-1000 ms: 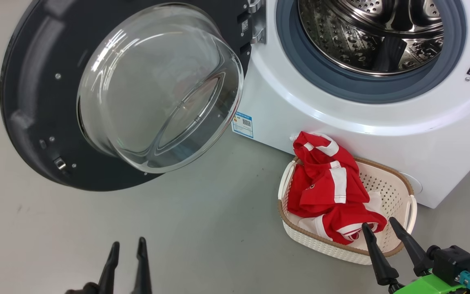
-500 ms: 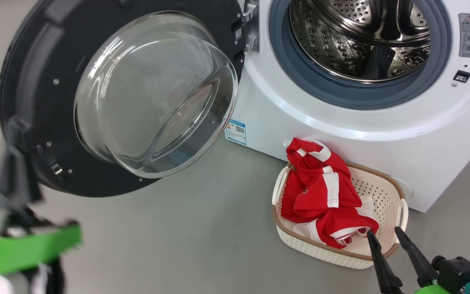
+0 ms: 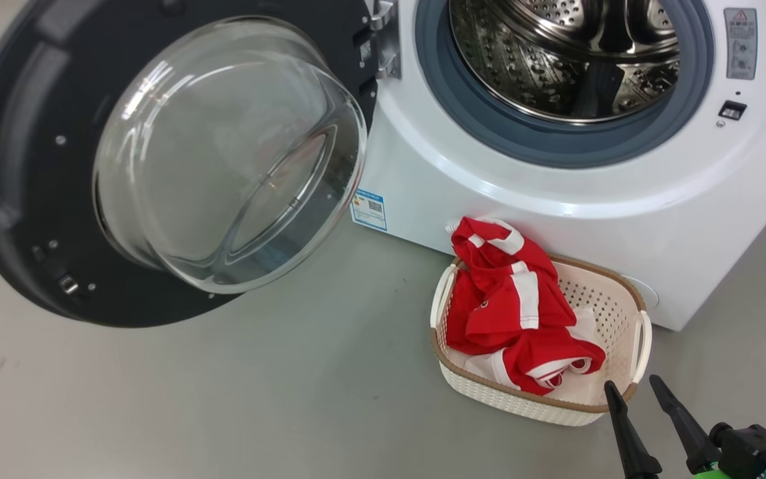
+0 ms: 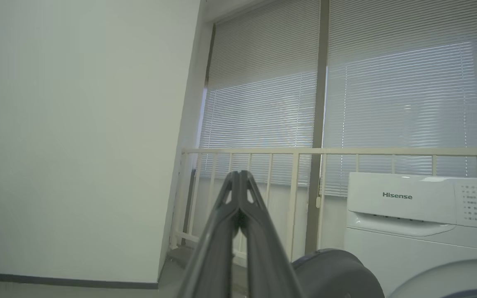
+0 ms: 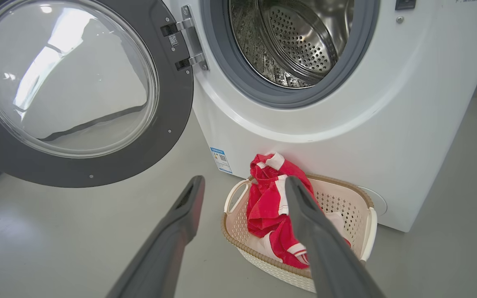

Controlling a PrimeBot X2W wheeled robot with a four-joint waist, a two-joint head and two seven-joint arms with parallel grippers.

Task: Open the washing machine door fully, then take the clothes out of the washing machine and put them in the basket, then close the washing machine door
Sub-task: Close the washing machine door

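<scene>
head: down onto basket (image 3: 509, 398) | right wrist: lower, same basket | left wrist: probably upward, window (image 4: 391, 91)

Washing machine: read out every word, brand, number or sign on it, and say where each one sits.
"Hisense": on the top panel of the washing machine.
Blue label sticker: QR code; print too small.
Grey warning sticker: red triangle sign; text unreadable.
Control panel markings: too blurred.

Clothes (image 3: 519, 313) in basket (image 3: 608, 303) on floor (image 3: 290, 386), just before washing machine (image 3: 556, 196); door (image 3: 17, 166) at its left
</scene>
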